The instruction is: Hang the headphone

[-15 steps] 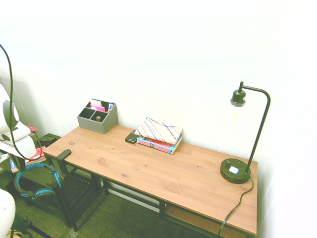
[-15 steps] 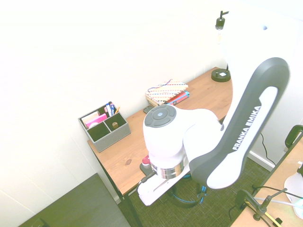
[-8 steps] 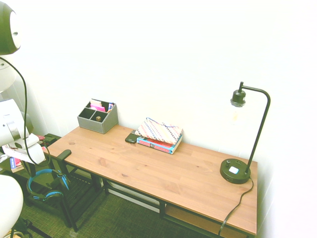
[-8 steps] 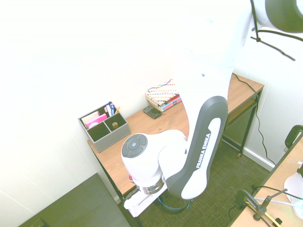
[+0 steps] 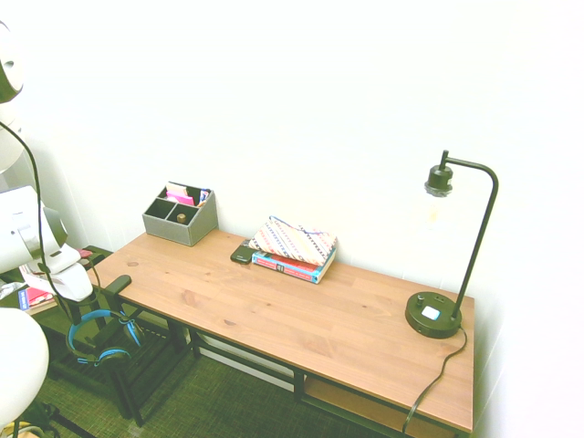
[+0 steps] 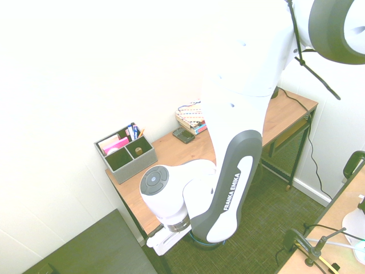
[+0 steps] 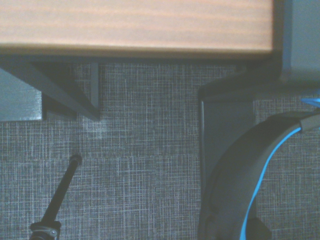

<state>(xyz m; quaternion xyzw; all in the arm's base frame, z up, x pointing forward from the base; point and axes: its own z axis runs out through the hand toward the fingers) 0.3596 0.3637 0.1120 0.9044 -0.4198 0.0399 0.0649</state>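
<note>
The headphone (image 5: 102, 336), black with bright blue trim, hangs in the air left of the wooden desk (image 5: 292, 315), just below its top. My gripper (image 5: 80, 299) is right above it, shut on the headband, its fingers mostly hidden by the white hand. A short black bracket (image 5: 119, 285) sticks out from the desk's left end, close to the right of the gripper. In the wrist view the headband (image 7: 260, 170) curves up beside a black desk leg (image 7: 225, 125). From the other side only a blue sliver of the headphone (image 6: 197, 244) shows under the arm.
On the desk stand a grey organiser (image 5: 180, 215), a phone (image 5: 242, 254) beside stacked books with a patterned pouch (image 5: 294, 246), and a black lamp (image 5: 436, 310) at the right end. Dark carpet (image 7: 140, 140) and a black frame lie below the headphone.
The gripper has carried the headphone to the right, closer to the desk's left end and the bracket. The upper arm has swung and come down.
</note>
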